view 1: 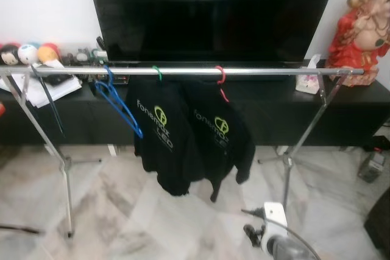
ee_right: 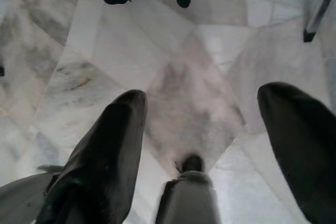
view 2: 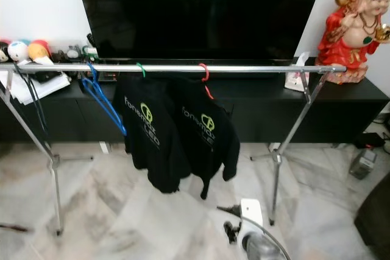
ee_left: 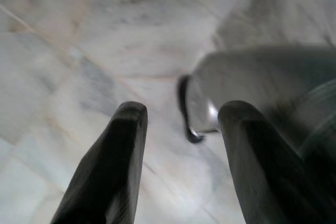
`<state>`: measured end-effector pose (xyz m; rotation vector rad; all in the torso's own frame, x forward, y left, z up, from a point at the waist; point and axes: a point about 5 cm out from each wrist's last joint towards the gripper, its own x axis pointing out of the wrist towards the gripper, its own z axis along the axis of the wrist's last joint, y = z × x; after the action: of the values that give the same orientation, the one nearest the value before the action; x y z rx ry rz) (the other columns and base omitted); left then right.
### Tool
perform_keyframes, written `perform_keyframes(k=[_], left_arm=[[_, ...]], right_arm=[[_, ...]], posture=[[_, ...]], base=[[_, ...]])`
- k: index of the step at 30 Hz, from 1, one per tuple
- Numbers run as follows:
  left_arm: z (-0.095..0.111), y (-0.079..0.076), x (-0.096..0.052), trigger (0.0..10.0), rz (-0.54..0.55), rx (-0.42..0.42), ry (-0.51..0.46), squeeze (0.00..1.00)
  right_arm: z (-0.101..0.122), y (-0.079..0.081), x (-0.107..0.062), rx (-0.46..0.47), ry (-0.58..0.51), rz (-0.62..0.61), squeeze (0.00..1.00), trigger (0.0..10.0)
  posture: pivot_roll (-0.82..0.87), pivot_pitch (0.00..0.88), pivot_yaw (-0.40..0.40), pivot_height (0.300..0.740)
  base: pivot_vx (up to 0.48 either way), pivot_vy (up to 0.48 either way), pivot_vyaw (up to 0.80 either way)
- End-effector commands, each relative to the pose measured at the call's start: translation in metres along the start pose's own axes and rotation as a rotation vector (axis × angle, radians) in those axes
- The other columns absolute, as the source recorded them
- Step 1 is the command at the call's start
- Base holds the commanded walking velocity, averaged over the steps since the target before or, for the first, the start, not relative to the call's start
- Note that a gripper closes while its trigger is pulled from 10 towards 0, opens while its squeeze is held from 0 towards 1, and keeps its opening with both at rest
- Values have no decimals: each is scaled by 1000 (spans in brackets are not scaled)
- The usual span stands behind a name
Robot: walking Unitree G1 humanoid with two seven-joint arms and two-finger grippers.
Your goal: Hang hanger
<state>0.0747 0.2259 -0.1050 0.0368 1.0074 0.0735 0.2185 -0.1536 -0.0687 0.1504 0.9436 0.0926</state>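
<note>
The left hand (ee_left: pixel 181 129) points down at the marble floor (ee_left: pixel 79 51), its two black fingers spread apart with nothing between them; a blurred grey rounded part of the robot's other arm shows just beyond its fingertips. The right hand (ee_right: pixel 202 129) also faces the floor, fingers wide apart and holding nothing; the lower hems of dark garments and a foot of the rack show at the far edge of its view.

Ahead of the robot stands a metal clothes rack (view 1: pixel 183 72) with a horizontal silver rail on angled legs. A blue hanger (view 1: pixel 116 101) hangs empty from the rail towards the rack's left end, tilted. Just beside it to the right, a black sweatshirt (view 1: pixel 159 138) with a pale and green logo hangs on a green hanger (view 1: pixel 158 72), and touching it on the right a second black sweatshirt (view 1: pixel 222 138) hangs on a red hanger (view 1: pixel 220 77).

Behind the rack runs a low black tabletop (view 1: pixel 341 98) carrying a large dark television (view 1: pixel 213 10), a red and gold figurine (view 1: pixel 362 28) at the right end, and papers and small round toys (view 1: pixel 27 53) at the left. The robot's right gripper is held above the floor near the rack's right leg.
</note>
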Motion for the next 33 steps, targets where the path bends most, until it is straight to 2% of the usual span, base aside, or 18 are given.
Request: perform_keyframes(k=[1,5,18,21,24,26,29,33], left_arm=[[1,0,1,10000,-7,7,1,0],[14,3,5,10000,2,9,-18,0],[28,13,8,10000,20,22,-65,0],[43,16,11,10000,42,42,-122,0],[57,16,14,10000,54,25,-178,0],[106,4,24,10000,56,37,-301,0],[148,-7,28,10000,50,47,-403,0],[179,-16,26,10000,34,55,-512,0]], right_arm=[[2,-13,-2,-5,-3,-35,0,10000],[3,-13,-2,-6,-5,-36,0,10000],[2,-12,-2,1,-5,-31,0,10000],[2,-12,-2,2,-7,-31,0,10000],[2,-12,-2,2,-6,-31,0,10000],[2,-12,-2,-2,-4,-31,0,10000],[2,-12,-2,0,-4,-31,0,10000],[2,-12,-2,1,-5,-31,0,10000]], posture=[[-22,0,-39,740],[-23,0,-40,740],[-22,0,-36,740],[-22,0,-36,740],[-23,0,-39,740],[-20,0,-40,740],[-26,0,-35,740],[-26,0,-33,740]], base=[[0,-465,0],[0,-465,0],[0,-463,0],[0,-99,0],[0,0,0],[0,0,0],[0,0,0],[0,0,0]])
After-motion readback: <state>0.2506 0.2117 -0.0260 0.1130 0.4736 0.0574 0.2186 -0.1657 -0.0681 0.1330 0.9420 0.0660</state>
